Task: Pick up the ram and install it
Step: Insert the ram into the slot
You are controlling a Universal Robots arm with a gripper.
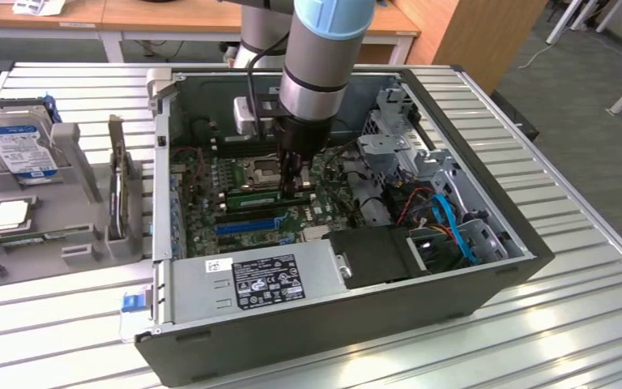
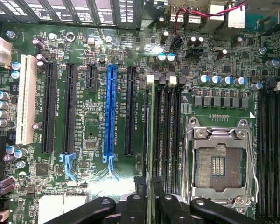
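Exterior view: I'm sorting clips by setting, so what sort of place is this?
Likely a lab bench for computer assembly: an open PC case lies on a slatted metal table, a hard drive stands in a grey fixture beside it, and wooden desks behind.

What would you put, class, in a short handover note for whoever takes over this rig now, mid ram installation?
Gripper: low inside the case, right over the ram; whether it grips is unclear.
Ram: on edge at the memory slots beside the empty processor socket.
Done: ram brought to the slots.
Left: full seating cannot be confirmed yet.
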